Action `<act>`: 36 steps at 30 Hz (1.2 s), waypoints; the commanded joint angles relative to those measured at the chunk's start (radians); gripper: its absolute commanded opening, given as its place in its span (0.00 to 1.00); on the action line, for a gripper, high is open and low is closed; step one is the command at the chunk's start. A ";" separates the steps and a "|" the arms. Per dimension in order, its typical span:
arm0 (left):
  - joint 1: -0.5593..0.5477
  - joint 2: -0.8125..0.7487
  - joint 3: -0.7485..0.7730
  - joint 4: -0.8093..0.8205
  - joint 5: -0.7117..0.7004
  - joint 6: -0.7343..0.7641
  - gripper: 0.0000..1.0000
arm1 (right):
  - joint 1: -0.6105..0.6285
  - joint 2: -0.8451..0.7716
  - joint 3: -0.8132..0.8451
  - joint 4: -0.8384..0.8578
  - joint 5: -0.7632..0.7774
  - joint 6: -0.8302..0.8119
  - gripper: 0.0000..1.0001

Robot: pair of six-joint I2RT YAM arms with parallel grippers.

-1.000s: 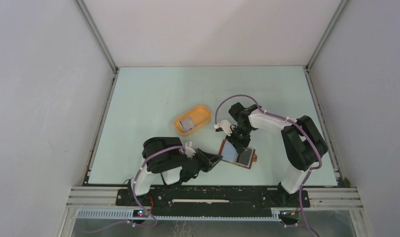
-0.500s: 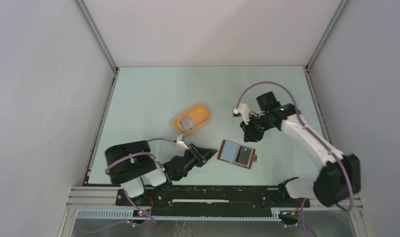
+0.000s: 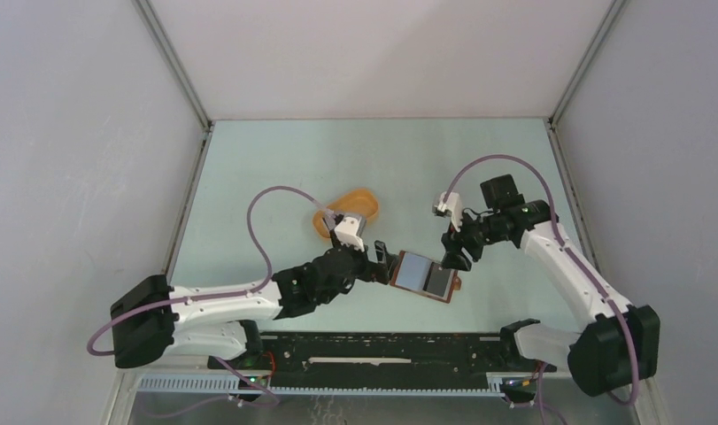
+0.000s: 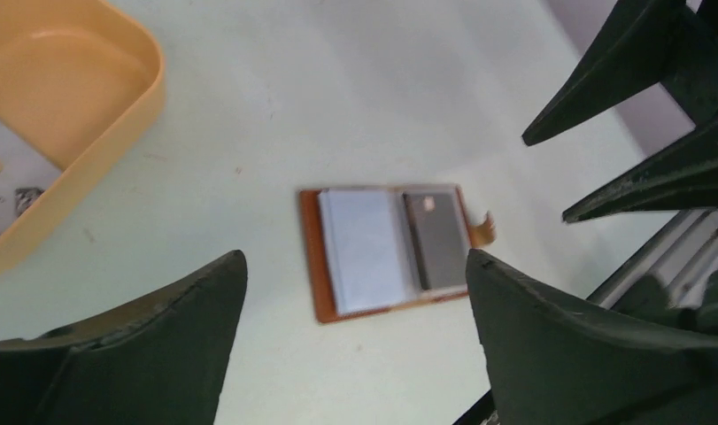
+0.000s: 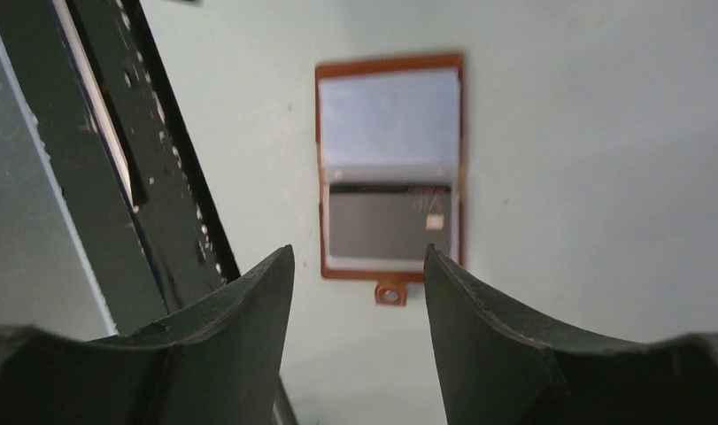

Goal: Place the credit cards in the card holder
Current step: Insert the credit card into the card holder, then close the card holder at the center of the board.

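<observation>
Holder point(image 3: 425, 275): open and flat on table point(image 3: 275, 168), close to near edge, slightly right of middle. Pale blue-grey face on left half. Dark grey card point(image 3: 438, 281) seated in right half, square to the leather.

Second card point(image 4: 5, 181): pale, printed, lying in tray point(image 4: 151, 80). Well apart from holder, toward far edge and left. Not yet loaded.

Left gripper point(image 3: 383, 263): spread wide, nothing between fingers, raised clear of holder's left edge. Right gripper point(image 3: 453, 257): well open, likewise empty, raised clear of holder's far right corner. In both wrist views, holder lies free in the gap between fingertips, untouched.

Change over the last second:
- One second ago: both sets of jaws nearly closed and working at holder, with left leaf apparently raised.
- Half a second ago: both arms drawn back, holder left flat.
- Now: both arms raised clear of holder, one on each side, jaws released wide.

Meaning for the task, as judgement only:
- Treat dark card as inserted and let go.
- Count task as part done while the tray card remains.
- For next step, expect one gripper to steady holder while the other fetches from tray.
- Allow for difficulty pinching a thin card lying flat.
- Allow for holder sliding on the smooth table if pushed from one side only.
</observation>
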 commanded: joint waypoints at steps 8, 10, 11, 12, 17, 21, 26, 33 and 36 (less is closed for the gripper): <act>0.098 0.030 -0.020 -0.111 0.305 0.032 1.00 | -0.086 0.229 -0.036 0.008 0.233 0.088 0.52; 0.098 0.054 -0.021 -0.087 0.319 0.008 0.99 | -0.106 0.278 -0.029 0.026 0.258 0.120 0.45; 0.101 0.073 -0.018 -0.071 0.324 -0.006 0.99 | -0.126 0.317 -0.021 0.031 0.268 0.131 0.41; 0.104 0.097 -0.016 -0.059 0.326 -0.023 0.98 | -0.141 0.346 -0.009 0.030 0.275 0.140 0.36; 0.114 0.211 -0.022 0.032 0.341 -0.115 0.92 | -0.160 0.449 0.019 0.007 0.263 0.143 0.25; 0.126 0.272 -0.014 0.045 0.339 -0.161 0.91 | -0.143 0.517 0.036 -0.013 0.238 0.145 0.24; 0.148 0.311 -0.014 0.050 0.361 -0.225 0.90 | -0.093 0.585 0.062 -0.017 0.221 0.172 0.23; 0.167 0.335 -0.064 0.068 0.378 -0.317 0.89 | 0.002 0.672 0.134 -0.015 0.192 0.230 0.23; 0.170 0.323 -0.106 0.085 0.366 -0.353 0.88 | 0.031 0.705 0.188 0.015 0.174 0.268 0.23</act>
